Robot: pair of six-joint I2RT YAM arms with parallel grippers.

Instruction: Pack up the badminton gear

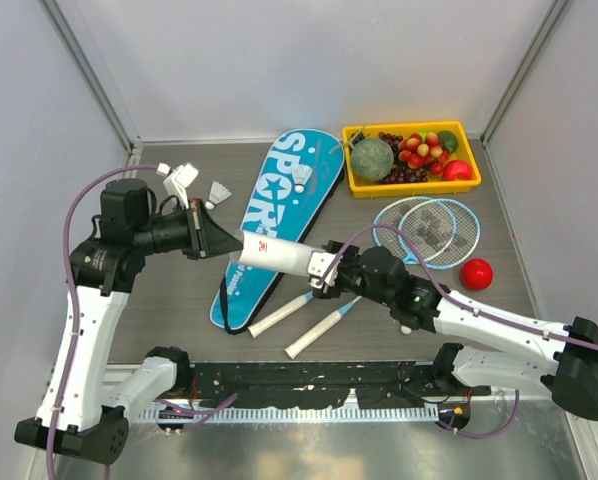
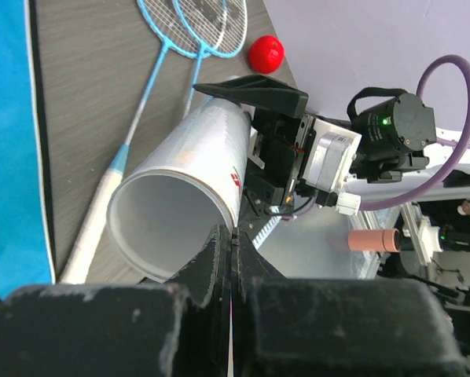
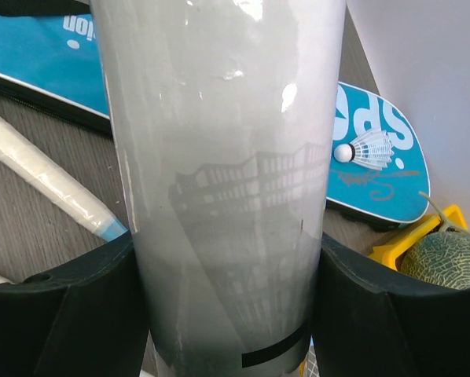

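Kid: Where was the tube?

Me: My right tool was pinching the tube at the end away from its mouth. The tube hung flat in the air over the bag. Its open mouth faced my left tool.

Kid: What was the left tool doing?

Me: It was pressed together, right at the rim of the mouth. I saw nothing between its fingers.

Kid: So what was the job?

Me: I think it was to fill the tube. One shuttlecock lay on the bag. Another lay on the surface near my left arm. I could not tell if any were already deep inside the tube.

Kid: How would you do it well?

Me: My right tool had to hold the tube steady and not squeeze hard, because the wall looked thin. My left tool had to spread and take a shuttlecock softly, so the feathers did not bend. Then it had to slide the shuttlecock straight in, round tip first, without bumping the rim.

Kid: And the rackets?

Me: The rackets lay on the surface with their handles just beside the bag. I think they were for later.
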